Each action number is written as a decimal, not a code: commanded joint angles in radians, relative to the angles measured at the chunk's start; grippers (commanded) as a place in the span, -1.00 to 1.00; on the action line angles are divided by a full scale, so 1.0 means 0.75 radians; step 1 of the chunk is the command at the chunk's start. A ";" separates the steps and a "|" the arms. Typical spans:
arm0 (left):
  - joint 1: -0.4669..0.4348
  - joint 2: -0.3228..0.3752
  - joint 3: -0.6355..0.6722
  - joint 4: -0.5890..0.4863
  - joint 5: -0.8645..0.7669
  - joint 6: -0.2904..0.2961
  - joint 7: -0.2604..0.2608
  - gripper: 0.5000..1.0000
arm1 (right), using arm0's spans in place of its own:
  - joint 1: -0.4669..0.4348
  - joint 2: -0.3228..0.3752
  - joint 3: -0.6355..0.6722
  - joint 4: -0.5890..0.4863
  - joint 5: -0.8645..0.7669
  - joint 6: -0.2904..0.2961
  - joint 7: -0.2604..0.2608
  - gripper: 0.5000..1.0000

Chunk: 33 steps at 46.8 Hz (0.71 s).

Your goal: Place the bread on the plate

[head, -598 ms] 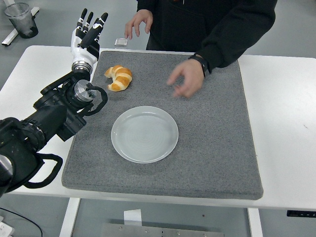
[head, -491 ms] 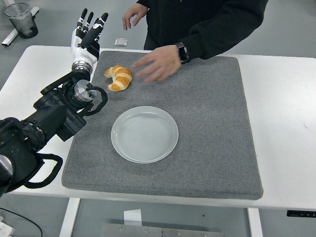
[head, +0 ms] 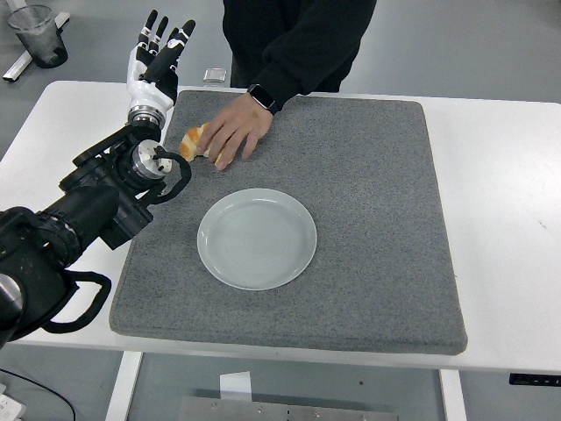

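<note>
None of the task is done: the bread (head: 192, 140), mostly covered by a person's hand (head: 230, 130), lies on the grey mat (head: 368, 219) beyond and slightly left of the empty plate (head: 257, 238). The left hand (head: 156, 54) is held upright beside it, fingers extended, grasping nothing.

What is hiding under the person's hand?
The person's hand covers a golden-brown bread roll on the grey mat; only its left end shows, the rest is hidden.
</note>
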 commanded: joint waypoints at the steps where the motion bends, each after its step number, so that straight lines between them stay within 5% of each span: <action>1: 0.000 0.000 0.000 0.002 0.000 0.001 0.000 1.00 | 0.000 0.000 0.000 0.000 -0.002 -0.002 0.000 0.73; 33: -0.004 0.000 0.002 0.002 0.010 0.001 0.000 1.00 | 0.000 0.000 0.000 0.000 -0.002 -0.002 0.000 0.73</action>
